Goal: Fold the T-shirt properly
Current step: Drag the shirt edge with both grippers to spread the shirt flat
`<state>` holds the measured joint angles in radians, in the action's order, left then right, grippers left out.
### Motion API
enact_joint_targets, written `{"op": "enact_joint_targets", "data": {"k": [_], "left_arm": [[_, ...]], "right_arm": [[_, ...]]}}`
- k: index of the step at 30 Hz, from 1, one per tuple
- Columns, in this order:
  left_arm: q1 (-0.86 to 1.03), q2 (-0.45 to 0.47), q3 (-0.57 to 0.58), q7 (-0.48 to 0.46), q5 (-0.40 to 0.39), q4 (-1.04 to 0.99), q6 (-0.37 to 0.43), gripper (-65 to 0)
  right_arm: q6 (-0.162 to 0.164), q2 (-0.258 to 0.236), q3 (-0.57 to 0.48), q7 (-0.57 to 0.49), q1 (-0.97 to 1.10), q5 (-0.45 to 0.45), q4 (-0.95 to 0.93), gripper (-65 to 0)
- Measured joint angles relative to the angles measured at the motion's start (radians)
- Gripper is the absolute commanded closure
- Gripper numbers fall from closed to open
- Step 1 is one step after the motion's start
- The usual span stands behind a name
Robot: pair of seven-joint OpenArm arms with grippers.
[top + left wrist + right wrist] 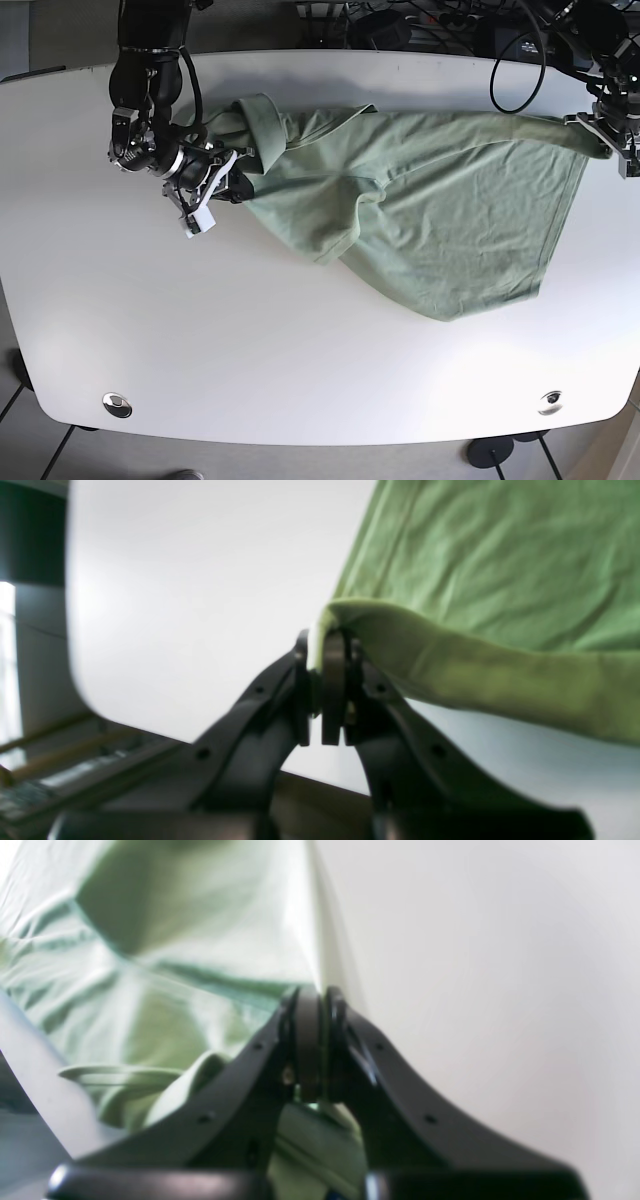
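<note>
A green T-shirt (440, 220) lies crumpled across the white table (300, 350), collar end at the left, hem at the right. My left gripper (327, 650) is shut on the shirt's hem corner (340, 615) and holds it stretched at the table's right edge; in the base view this gripper (600, 125) is at the far right. My right gripper (316, 1005) is shut on a fold of the shirt (200, 965) near the collar; in the base view it (240, 178) is at the shirt's left end. A sleeve (330, 225) lies folded over the middle.
The table's front third is bare white surface. Cables and dark equipment (420, 25) lie behind the back edge. Two round metal fittings (117, 404) sit near the front corners. The table's rounded edge (80, 680) shows in the left wrist view.
</note>
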<state>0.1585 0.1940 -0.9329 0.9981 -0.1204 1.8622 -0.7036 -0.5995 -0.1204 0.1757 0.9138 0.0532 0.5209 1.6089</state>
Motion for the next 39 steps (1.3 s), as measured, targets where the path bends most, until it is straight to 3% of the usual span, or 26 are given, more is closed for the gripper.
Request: {"op": "enact_joint_targets", "data": {"k": [4, 10, 14, 18, 23, 26, 29, 32, 39], "left_arm": [[-0.013, 0.008, 0.096, -0.021, -0.021, 0.090, -0.002, -0.6], [-0.175, 0.014, 0.179, -0.009, 0.030, 0.073, 0.003, -0.8], [-0.385, 0.031, 0.318, -0.006, 0.122, -0.084, -0.001, -0.8], [-0.624, 0.029, 0.401, -0.004, 0.198, -0.293, -0.001, -0.8], [-0.894, 0.032, 0.476, -0.004, 0.242, -0.460, -0.001, -0.8], [-1.044, 0.034, 0.497, -0.006, 0.246, -0.548, -0.001, -0.8], [-1.171, 0.058, 0.543, -0.069, 0.244, -0.608, -0.001, -0.8], [-1.323, 0.114, 0.585, -0.069, 0.243, -0.655, -0.001, -0.8], [-1.428, 0.192, 0.591, -0.069, 0.233, -0.636, -0.001, -0.8]], "right_arm": [[-0.003, -0.012, 0.036, 0.047, -0.001, 0.003, 0.080, -1.6], [-0.003, -0.019, 0.113, 0.103, -0.157, 0.000, 0.086, -1.6], [-0.003, -0.058, 0.117, 0.110, -0.331, -0.011, -0.108, -1.6], [-0.002, -0.066, 0.117, 0.109, -0.515, -0.018, -0.268, -1.6], [-0.003, -0.088, 0.113, 0.109, -0.728, -0.018, -0.395, -1.6], [-0.003, -0.101, 0.113, 0.111, -0.872, -0.033, -0.469, -1.6], [-0.003, -0.099, 0.113, 0.118, -1.025, -0.116, -0.496, -1.6], [-0.006, -0.102, 0.114, 0.129, -1.195, -0.186, -0.496, -1.6], [-0.011, -0.123, 0.116, 0.227, -1.307, -0.192, -0.476, -1.6]]}}
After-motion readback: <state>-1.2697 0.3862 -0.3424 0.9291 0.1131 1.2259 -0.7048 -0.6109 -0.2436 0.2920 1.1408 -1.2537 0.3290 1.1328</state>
